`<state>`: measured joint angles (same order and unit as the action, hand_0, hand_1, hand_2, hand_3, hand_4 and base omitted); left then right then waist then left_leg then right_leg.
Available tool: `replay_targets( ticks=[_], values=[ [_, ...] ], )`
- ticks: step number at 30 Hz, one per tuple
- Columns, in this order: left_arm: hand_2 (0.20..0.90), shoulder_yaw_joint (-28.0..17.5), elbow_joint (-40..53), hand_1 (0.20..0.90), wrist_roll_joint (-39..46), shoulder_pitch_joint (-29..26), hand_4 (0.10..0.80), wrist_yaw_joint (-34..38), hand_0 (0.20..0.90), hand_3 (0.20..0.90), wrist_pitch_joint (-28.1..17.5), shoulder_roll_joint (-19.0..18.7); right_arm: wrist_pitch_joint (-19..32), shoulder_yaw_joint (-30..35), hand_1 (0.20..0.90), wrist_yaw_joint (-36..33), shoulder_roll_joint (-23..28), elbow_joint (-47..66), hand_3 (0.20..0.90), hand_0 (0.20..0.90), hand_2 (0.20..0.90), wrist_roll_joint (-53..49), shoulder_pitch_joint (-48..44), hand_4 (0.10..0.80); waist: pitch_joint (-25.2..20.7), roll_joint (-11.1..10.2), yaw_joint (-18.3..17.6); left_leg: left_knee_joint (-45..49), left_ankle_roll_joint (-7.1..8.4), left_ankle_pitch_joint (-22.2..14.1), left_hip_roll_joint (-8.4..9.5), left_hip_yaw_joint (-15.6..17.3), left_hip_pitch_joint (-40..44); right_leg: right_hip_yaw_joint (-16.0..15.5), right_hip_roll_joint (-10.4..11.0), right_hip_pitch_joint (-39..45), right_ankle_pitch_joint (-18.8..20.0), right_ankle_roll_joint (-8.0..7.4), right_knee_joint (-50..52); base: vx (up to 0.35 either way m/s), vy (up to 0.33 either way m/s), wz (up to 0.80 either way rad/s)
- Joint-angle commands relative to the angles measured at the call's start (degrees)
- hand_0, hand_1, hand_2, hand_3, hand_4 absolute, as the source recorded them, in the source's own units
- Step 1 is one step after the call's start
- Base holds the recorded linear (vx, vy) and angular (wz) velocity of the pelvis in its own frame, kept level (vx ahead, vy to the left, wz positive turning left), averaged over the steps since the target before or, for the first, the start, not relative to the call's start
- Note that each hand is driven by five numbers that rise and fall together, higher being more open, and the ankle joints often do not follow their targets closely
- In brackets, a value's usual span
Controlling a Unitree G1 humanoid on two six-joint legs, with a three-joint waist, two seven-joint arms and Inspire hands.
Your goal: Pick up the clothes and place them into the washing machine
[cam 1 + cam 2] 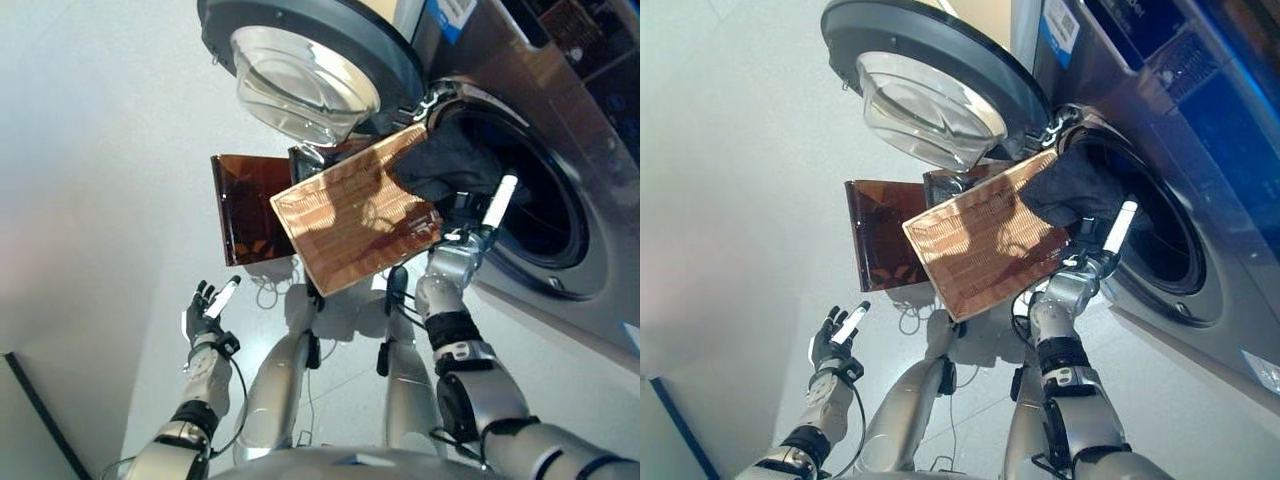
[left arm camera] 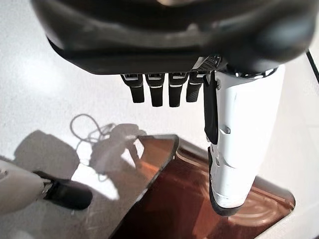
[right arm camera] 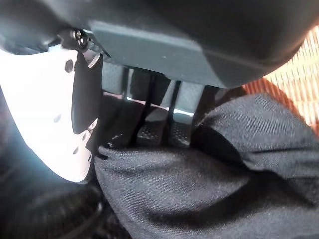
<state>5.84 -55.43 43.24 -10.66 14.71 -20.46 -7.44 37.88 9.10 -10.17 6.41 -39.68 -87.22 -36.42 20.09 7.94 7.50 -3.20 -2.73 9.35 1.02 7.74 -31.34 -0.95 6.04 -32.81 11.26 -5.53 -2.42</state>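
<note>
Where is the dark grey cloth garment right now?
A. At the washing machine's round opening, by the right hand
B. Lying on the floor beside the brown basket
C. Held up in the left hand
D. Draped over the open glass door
A: the dark grey cloth garment bunches at the washing machine's round opening, against the right hand; the left hand is empty.
</note>
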Motion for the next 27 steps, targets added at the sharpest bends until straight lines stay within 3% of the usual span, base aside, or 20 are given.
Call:
replay_targets(
  ticks=[1,8,17,22,27],
  values=[
    [0.900,1.45,-3.15,0.900,1.40,1.17,0.800,-0.28,0.900,0.900,-3.98,-1.76,6.91,3.90,0.200,1.92,5.77,2.30,0.200,0.200,0.200,-0.12,-4.03,0.300,-2.07,3.98,1.97,-1.80,6.35,-2.08,1.68,-3.02,1.86,-0.79,-3.14,2.78,-2.68,-0.01,2.71,0.000,0.000,0.00],
    [0.900,2.80,-2.58,0.900,1.47,1.65,0.800,-1.18,0.900,0.900,-4.40,-2.84,7.71,7.92,0.200,-0.91,12.51,-5.84,0.200,0.200,0.200,-2.16,-11.44,0.300,-3.15,5.98,3.18,-1.80,6.30,-2.00,1.89,-3.04,1.35,-0.34,-2.95,1.82,-2.81,-0.14,3.00,0.000,0.000,0.00],
    [0.900,3.52,-3.37,0.900,1.23,1.93,0.800,-2.06,0.900,0.900,-4.43,-3.11,9.77,13.68,0.200,-0.67,17.24,-12.06,0.200,0.200,0.200,-6.91,-14.45,0.300,-4.33,7.48,3.65,-1.80,6.29,-2.06,1.91,-2.99,1.07,-0.27,-3.01,0.92,-3.20,-0.11,3.50,0.000,0.000,0.00],
    [0.900,3.41,-3.58,0.900,0.74,2.75,0.800,-2.15,0.900,0.900,-4.37,-4.22,10.46,15.87,0.200,-4.24,26.30,-17.24,0.200,0.200,0.200,-6.52,-18.42,0.300,-5.63,8.14,4.05,-1.80,6.29,-2.10,2.02,-2.95,0.75,-0.19,-2.91,0.38,-3.37,-0.29,3.59,0.000,0.003,0.02],
    [0.900,3.19,-2.97,0.900,0.72,3.12,0.800,-2.01,0.900,0.900,-4.24,-4.88,12.03,16.37,0.200,-7.70,31.16,-19.37,0.200,0.200,0.200,-5.75,-21.30,0.300,-6.02,8.98,4.32,-1.80,6.35,-2.04,2.10,-2.74,0.37,0.06,-2.85,-0.10,-3.47,-0.39,3.78,-0.003,0.003,-0.03]
  ],
)
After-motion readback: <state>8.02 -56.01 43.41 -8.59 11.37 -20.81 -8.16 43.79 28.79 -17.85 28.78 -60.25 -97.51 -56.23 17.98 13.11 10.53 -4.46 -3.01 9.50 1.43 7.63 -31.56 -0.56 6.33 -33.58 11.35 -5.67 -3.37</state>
